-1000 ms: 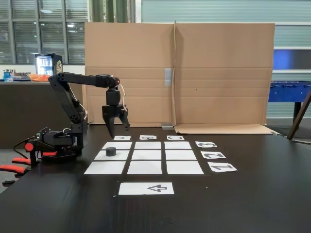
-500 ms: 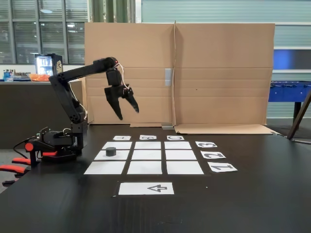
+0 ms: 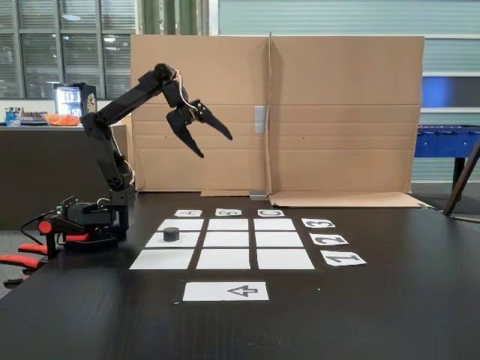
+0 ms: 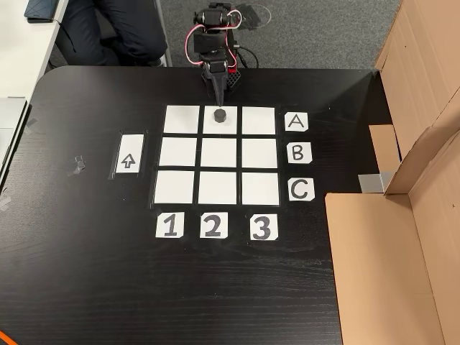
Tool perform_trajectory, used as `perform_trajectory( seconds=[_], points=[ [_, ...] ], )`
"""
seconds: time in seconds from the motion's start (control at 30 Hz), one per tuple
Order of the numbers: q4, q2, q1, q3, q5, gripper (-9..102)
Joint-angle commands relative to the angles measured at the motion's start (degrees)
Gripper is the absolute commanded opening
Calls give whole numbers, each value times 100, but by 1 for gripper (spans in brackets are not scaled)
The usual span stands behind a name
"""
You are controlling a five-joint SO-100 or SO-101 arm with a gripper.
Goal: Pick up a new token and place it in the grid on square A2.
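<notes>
- Black and matte, the table [image 3: 390, 315] carries every paper piece; its surface looks smooth with a faint sheen in the fixed view.
- Nearest the camera in the fixed view lies a white sheet printed with an arrow [image 3: 226, 291], flat and apart from the other papers.
- Beyond it sits the grid [image 3: 223, 244], nine white paper rectangles in three rows of three, with narrow dark gaps between them.
- Number labels 1, 2, 3 [image 4: 212, 226] and letter labels A, B, C [image 4: 297, 152] are small paper cards along two edges of the grid.
- The token [image 3: 172, 234] is a small black puck, short and flat-topped, much smaller than a paper rectangle.
- It rests on square A2 [image 4: 221, 124], the middle rectangle of the row beside label A, standing flat.
- The pincer [image 3: 215, 145] hangs high above the table, its two pointed black fingers spread wide apart, empty and touching nothing.
- Farthest back stands a brown cardboard screen [image 3: 337, 112], creased down its middle.
</notes>
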Motion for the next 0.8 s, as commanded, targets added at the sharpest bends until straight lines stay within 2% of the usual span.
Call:
perform_trajectory(
  seconds=[0.0,0.3,0.77],
  points=[
    [26,149,123,-325,413,36],
    [44,800,835,-132,1301,36],
    [53,2602,2689,1301,1204,36]
  ],
)
